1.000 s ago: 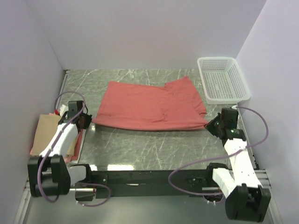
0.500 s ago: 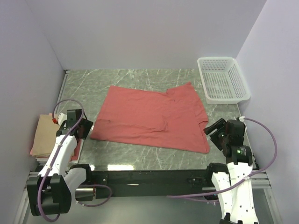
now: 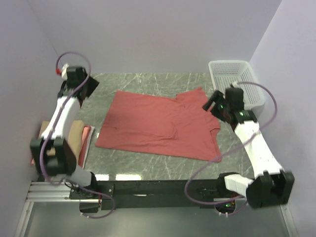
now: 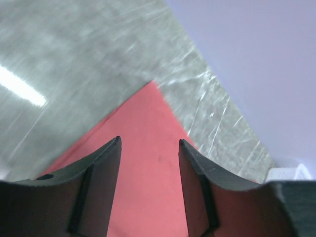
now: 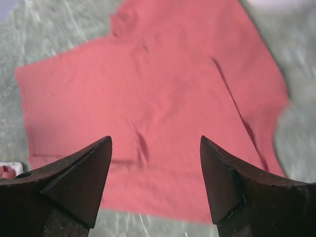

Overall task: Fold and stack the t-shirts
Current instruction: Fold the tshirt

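A salmon-red t-shirt lies spread flat on the marble table, with a few creases near its middle. My left gripper hovers off the shirt's far left corner. In the left wrist view it is open, and the shirt corner shows above the empty gap. My right gripper hangs over the shirt's far right sleeve. It is wide open above the red cloth, holding nothing. A tan-beige t-shirt lies on a pink one at the table's left edge, partly hidden by the left arm.
A white mesh basket stands at the far right corner, just behind the right wrist. Lilac walls close the table at the back and on both sides. Bare marble runs behind the shirt and along the front edge.
Both grippers let go of the shirt's near corners and opened. The shirt dropped flat. Both arms then rose and swung away to the far side, left to the far left corner, right to the sleeve.
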Robot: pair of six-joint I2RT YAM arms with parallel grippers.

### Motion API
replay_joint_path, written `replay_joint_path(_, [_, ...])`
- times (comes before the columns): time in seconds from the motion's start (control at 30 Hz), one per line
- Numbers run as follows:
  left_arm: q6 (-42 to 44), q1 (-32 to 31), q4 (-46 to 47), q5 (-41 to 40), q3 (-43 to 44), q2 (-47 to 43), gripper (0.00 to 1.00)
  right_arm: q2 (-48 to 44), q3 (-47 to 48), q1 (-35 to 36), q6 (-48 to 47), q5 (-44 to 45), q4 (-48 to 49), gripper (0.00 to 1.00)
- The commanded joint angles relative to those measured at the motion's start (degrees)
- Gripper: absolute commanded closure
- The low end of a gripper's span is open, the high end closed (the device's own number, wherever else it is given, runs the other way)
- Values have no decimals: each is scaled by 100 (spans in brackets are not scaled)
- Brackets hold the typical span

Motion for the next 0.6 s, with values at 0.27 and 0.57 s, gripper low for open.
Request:
replay_joint_path(0.27, [1993,-224,-344,599,3715,4019,49,2892,2159,311,-769,511,1306,25])
replay_joint_path(0.57, [2662,-751,-697,-6,5011,5464,48,4151,3109,566,-884,555,1183,29])
